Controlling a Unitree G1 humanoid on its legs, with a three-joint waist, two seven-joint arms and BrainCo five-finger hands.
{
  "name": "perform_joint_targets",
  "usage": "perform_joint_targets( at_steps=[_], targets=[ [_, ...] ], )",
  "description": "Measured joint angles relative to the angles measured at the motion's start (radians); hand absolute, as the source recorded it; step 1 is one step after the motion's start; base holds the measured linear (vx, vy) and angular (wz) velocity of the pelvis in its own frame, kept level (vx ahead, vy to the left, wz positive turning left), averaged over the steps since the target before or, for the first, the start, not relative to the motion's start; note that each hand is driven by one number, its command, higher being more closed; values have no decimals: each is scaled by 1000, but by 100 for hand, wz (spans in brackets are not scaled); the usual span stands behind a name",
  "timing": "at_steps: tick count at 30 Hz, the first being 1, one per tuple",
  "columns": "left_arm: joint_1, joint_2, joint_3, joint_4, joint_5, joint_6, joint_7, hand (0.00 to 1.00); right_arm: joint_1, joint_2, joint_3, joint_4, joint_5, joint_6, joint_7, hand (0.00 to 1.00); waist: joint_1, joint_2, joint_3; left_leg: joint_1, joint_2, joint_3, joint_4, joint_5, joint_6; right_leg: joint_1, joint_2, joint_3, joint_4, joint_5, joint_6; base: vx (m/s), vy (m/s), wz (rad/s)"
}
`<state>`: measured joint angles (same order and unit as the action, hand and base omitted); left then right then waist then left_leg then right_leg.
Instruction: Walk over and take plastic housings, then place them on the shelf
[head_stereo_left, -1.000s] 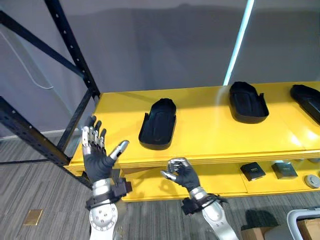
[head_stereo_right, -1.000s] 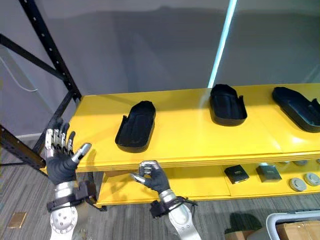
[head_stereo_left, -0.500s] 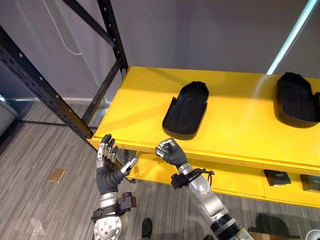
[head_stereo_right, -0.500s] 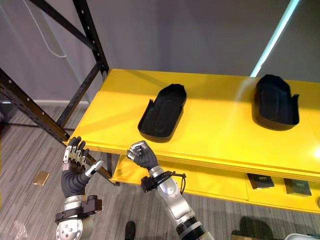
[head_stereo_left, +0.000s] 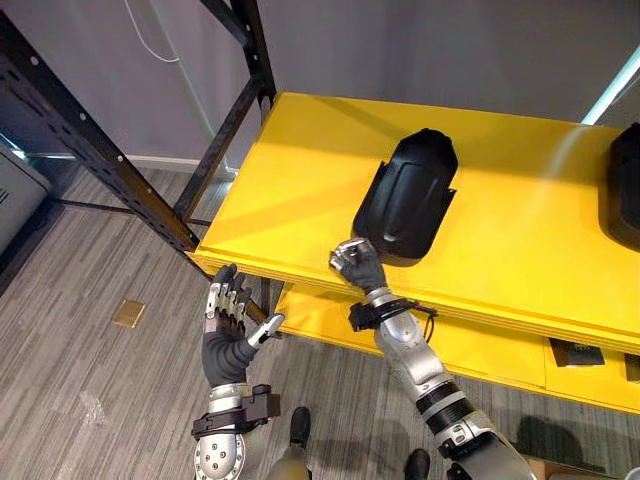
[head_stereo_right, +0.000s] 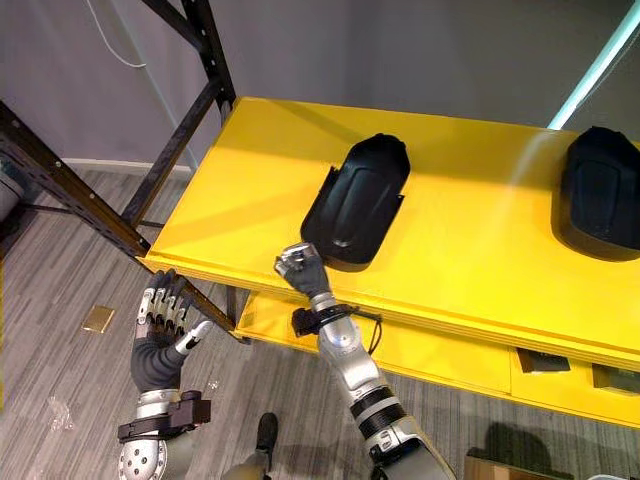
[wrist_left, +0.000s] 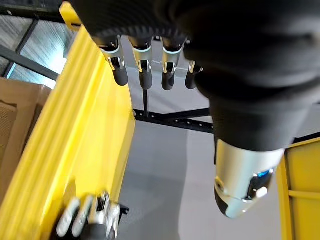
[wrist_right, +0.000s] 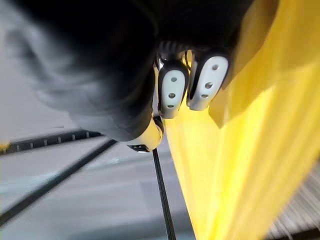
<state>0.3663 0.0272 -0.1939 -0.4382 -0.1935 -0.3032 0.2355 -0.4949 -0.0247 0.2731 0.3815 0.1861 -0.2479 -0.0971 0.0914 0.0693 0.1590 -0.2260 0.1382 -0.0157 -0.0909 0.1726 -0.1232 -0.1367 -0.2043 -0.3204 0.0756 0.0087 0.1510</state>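
Yellow shelf (head_stereo_left: 300, 190): wide flat top board. Black rack posts (head_stereo_left: 110, 150) cross at its left end. Grey floor (head_stereo_left: 90, 380) lies below & in front of the shelf. Lower yellow board (head_stereo_left: 480, 350) sits under the top one, w/ small dark boxes (head_stereo_right: 545, 360) on it toward the shelf's right end.

Black housing (head_stereo_left: 408, 195) lies on the shelf top, approx mid-board, w/ its near end close to the front edge. 2nd black housing (head_stereo_right: 600, 190) also on the shelf top, well apart from the 1st, toward the right end, partly in view.

Right hand (head_stereo_left: 355, 265): at the shelf's front edge, just beside the near end of the 1st housing. Fingers curled tight into a fist, nothing in it. Can't tell if the knuckles touch the housing. Right wrist view: curled fingers (wrist_right: 172, 90) against the palm, yellow shelf edge beside them.

Left hand (head_stereo_left: 228, 320): lower than the shelf, off its front-left corner, over the floor. Fingers straight & spread, thumb out, holding nothing. Left wrist view: fingers straight, shelf's yellow edge alongside.

Small tan plate (head_stereo_left: 128, 313) on the floor, left of the shelf's front corner.
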Motion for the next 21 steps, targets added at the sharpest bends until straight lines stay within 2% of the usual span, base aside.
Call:
perform_joint_targets(
  at_steps=[11,21],
  targets=[
    [1,0,0,1,-39,0,-9,0,-10,-17,-115,0,-20,-2,-71,100,-2,1,13,3,-1,-5,0,6,0,-1,-3,-1,12,-2,1,-3,0,0],
    [2,0,0,2,-60,1,-31,0,-59,-36,-136,36,-40,2,-80,100,-2,0,23,1,-1,-6,0,8,1,-4,-3,-1,14,1,4,-3,0,0]
  ],
)
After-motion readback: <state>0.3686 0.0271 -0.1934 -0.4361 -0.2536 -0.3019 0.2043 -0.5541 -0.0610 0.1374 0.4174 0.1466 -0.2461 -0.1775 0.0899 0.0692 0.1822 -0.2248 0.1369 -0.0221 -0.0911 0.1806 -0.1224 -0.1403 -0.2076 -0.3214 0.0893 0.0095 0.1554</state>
